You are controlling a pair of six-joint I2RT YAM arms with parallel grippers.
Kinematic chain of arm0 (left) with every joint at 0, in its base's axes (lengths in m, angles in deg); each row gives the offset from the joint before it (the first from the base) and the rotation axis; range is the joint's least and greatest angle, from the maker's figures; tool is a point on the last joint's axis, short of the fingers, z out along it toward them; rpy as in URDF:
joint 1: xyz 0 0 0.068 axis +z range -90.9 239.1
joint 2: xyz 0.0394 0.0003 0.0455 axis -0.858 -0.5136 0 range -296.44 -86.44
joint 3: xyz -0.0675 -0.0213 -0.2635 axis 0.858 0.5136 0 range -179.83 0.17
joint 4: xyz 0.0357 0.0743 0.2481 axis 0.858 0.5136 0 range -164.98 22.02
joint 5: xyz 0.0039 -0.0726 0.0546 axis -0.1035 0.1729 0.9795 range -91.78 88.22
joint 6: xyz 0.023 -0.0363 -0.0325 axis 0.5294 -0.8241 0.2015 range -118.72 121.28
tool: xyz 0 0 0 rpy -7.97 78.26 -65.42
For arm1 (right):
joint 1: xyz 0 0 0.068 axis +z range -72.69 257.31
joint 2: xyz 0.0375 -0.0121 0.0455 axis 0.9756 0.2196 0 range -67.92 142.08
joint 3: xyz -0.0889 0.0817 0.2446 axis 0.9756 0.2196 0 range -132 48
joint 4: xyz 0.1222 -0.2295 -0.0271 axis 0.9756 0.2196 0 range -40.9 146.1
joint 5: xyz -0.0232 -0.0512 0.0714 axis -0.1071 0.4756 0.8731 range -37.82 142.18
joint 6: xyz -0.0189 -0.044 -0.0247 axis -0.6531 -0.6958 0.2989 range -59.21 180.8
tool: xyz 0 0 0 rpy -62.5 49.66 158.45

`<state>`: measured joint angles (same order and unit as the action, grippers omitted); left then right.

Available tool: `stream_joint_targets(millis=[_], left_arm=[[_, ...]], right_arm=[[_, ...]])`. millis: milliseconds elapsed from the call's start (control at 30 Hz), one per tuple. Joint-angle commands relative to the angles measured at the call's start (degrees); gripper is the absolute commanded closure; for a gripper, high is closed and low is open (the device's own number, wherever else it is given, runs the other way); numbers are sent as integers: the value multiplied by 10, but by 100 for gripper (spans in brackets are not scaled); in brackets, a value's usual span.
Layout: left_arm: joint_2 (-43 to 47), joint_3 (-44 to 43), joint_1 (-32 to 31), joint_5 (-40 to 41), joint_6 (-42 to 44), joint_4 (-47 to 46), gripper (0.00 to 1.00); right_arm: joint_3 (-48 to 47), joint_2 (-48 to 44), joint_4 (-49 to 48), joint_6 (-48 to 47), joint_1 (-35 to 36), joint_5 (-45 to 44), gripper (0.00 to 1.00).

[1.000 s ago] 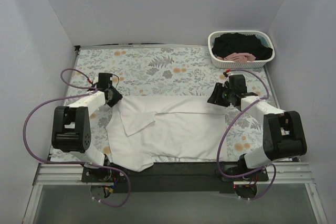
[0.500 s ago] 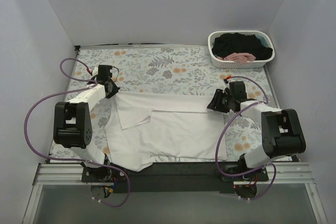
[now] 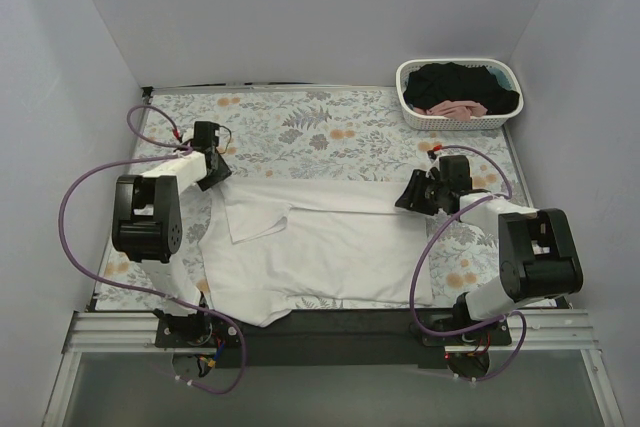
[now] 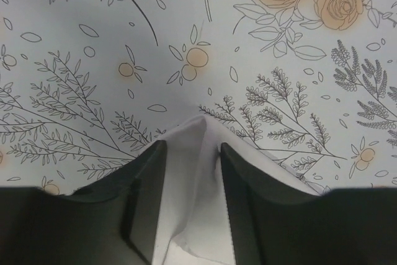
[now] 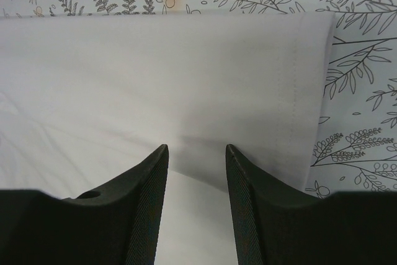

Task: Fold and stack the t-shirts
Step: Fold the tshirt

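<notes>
White shirt (image 3: pixel 320 247) lies flat on the tablecloth (image 3: pixel 300 127), its long axis running side to side between the two arms. Left gripper (image 4: pixel 192 147) is down at the far left corner, jaws apart, a soft peak of cloth poking up between them (not pinched, by the look of it). Right gripper (image 5: pixel 196 150) hovers at the far right end, jaws parted over a stitched edge. Each arm has its own corner nearest. The cloth is thin and smooth, one flap folded over near the left. Black and pink shirts (image 3: pixel 455 82) sit heaped in the lattice basket (image 3: pixel 460 122).
</notes>
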<state>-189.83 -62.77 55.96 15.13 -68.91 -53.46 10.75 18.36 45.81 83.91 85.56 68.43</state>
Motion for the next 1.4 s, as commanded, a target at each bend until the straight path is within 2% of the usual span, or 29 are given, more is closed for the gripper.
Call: stream_joint_targets(millis=[0,100,167,300,400,567,867,1167,1367], left_arm=[[32,-37,3,28,1,25,57],[62,-43,2,4,-12,49,47],[103,-33,2,-27,-25,56,46],[176,45,1,-94,-66,56,48],[216,92,1,-133,-83,51,55],[256,146,1,-135,-100,86,62],[317,228,-13,-158,-130,147,63],[306,243,-42,-153,-137,158,76],[304,248,-45,-135,-138,159,75]], right_arm=[[-15,-19,21,-20,-5,5,51],[-27,-38,27,-24,-5,13,50],[-35,-50,29,-23,-5,19,50],[-41,-56,29,-19,-4,38,50],[-40,-58,28,-19,-3,45,50],[-32,-62,28,-21,-3,50,51],[-15,-63,24,-22,-3,51,51],[-9,-59,17,-20,-3,54,51],[-5,-60,15,-22,-3,54,50]])
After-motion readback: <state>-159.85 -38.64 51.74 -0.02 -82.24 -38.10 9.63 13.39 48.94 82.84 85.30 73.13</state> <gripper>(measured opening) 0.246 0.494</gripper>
